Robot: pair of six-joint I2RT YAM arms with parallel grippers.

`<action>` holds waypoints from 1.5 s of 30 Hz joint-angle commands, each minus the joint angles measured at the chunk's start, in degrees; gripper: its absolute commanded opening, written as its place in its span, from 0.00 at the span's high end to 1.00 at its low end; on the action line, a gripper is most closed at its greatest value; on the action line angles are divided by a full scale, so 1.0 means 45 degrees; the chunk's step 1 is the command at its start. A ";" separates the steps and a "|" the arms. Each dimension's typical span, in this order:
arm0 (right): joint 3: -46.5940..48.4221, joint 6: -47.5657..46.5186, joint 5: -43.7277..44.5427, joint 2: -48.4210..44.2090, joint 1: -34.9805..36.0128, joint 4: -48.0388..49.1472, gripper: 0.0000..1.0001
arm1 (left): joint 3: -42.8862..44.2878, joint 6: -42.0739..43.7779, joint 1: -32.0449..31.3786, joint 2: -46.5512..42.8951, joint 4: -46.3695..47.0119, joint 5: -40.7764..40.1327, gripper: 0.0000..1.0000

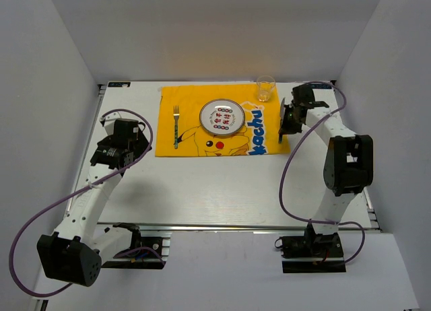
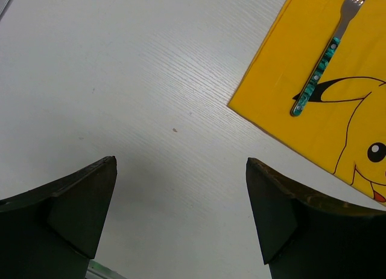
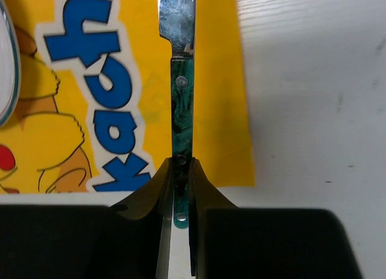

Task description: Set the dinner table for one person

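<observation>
Counter (image 1: 222, 190): white, faintly grained, metal rail along its near edge, under both arms.
Cloth (image 1: 188, 106): yellow, far middle of the counter; Pikachu drawing, blue letters "kachu" up its right side.
Plate (image 1: 223, 118): centre of the cloth; red marks too small to read.
Fork (image 1: 176, 126): left of the plate, green handle near.
Glass (image 1: 265, 88): far right, on the cloth.
Right claw (image 3: 181, 188): pinching the green riveted handle of a knife (image 3: 181, 110), blade pointing far, over the cloth's right strip.
Left claw (image 2: 181, 161): spread wide, holding nothing, over bare counter left of the cloth.
</observation>
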 commanded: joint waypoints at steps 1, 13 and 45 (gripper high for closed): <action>0.0194 -0.1298 -0.1336 0.0155 0.0285 -0.0227 1.00 | 0.0180 0.0172 0.0062 -0.0394 0.0285 0.0200 0.02; 0.1074 -0.1846 -0.0652 0.1483 0.0972 -0.0502 1.00 | 0.0083 0.0270 0.0062 -0.0531 0.0423 0.0298 0.02; 0.1932 -0.1006 0.0540 0.2558 0.1343 -0.0169 1.00 | 0.0044 0.0407 0.0062 -0.0454 0.0579 0.0669 0.02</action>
